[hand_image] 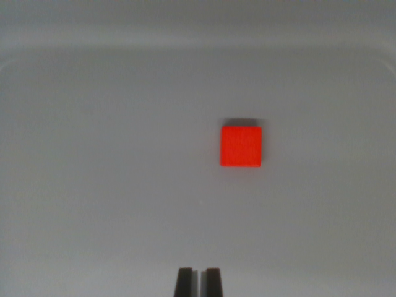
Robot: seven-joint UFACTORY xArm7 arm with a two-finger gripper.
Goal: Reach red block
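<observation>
The red block (241, 146) lies flat on the plain grey table (99, 185), slightly right of centre in the wrist view and above mid-height. Nothing else stands on the surface near it. The end effector (198, 281) appears at the bottom edge of the view, with only its two dark fingertips (184, 281) visible. The jaws stand nearly closed, with a narrow slit between them, and they hold nothing. The block is well apart from the fingertips, ahead of them and offset toward the wrist view's right. Judgement: the reach is at an early stage; the block is offset from the finger line, so the approach calls for travel forward and to the right.
</observation>
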